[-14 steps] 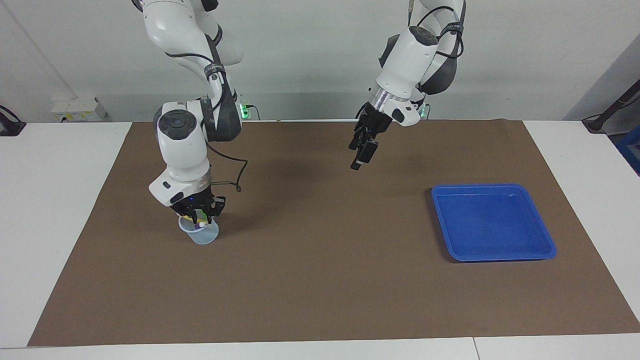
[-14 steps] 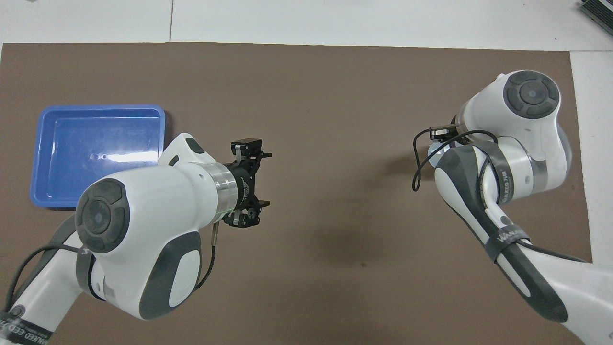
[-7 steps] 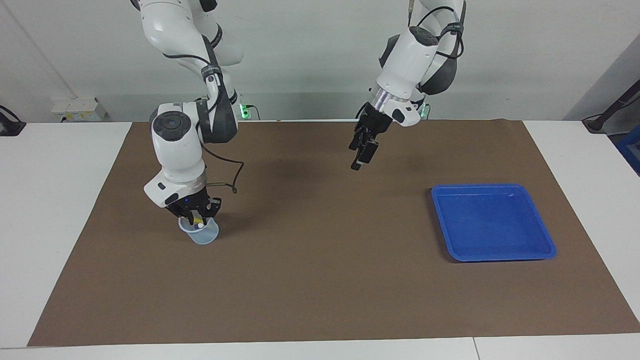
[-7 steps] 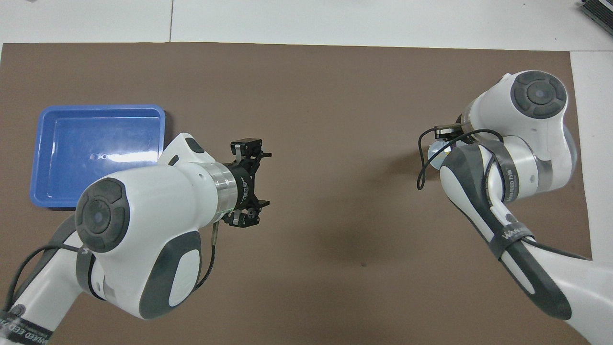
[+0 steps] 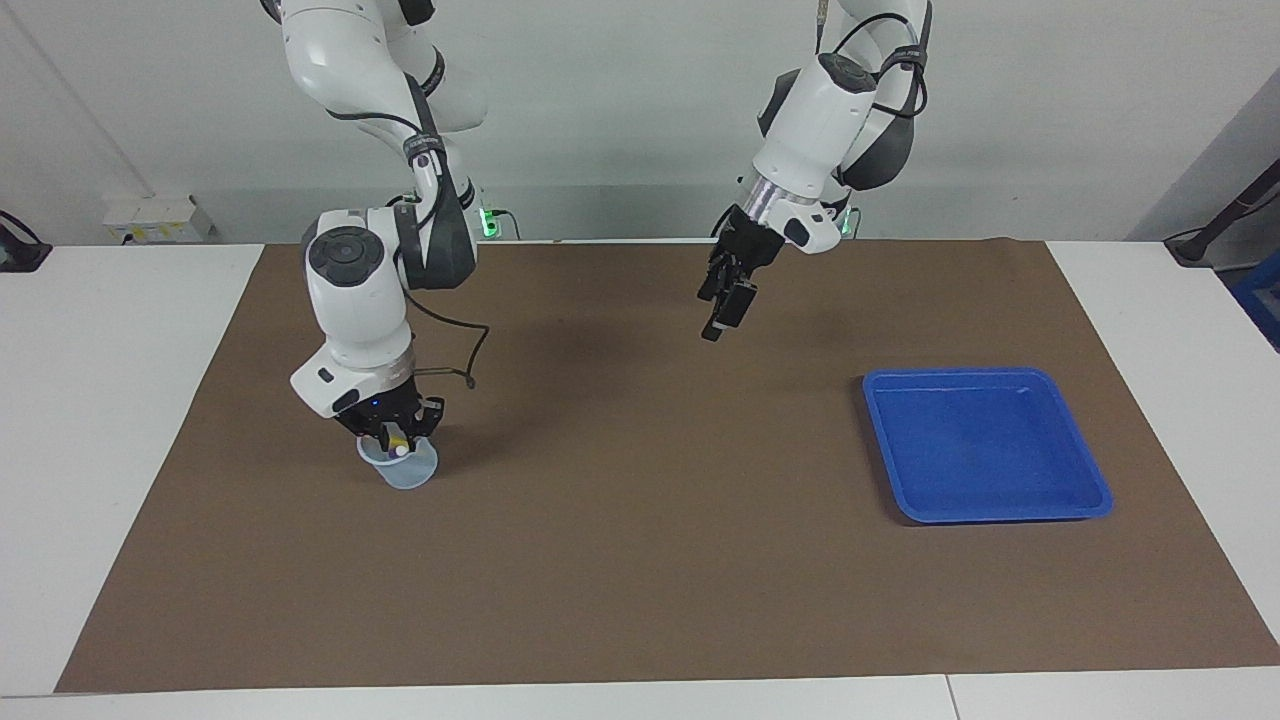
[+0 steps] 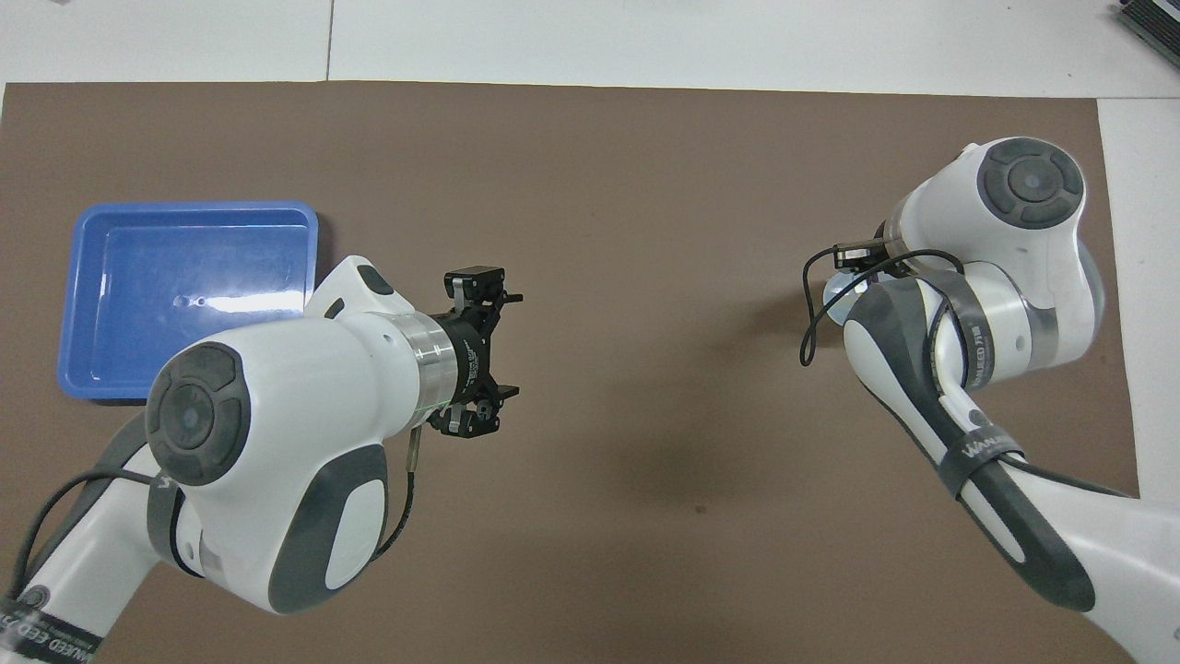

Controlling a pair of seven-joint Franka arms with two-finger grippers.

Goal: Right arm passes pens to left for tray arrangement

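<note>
Down in the cup (image 5: 405,468), the right gripper (image 5: 392,437) had its jaws part open at a yellow pen (image 5: 397,441), ready to grip and hand across; the left gripper (image 5: 722,305) waited wide open over the counter (image 5: 640,560), blue tray (image 5: 1090,505) empty at its end.

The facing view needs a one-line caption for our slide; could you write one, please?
Right gripper reaches into the cup holding pens; left gripper waits open above the mat, blue tray unfilled.

One camera sits high across the table, facing both robots at the frame's top. The other looks steeply down from above them. Both share the brown mat (image 5: 640,560) (image 6: 645,184) and blue tray (image 5: 985,445) (image 6: 184,295).
</note>
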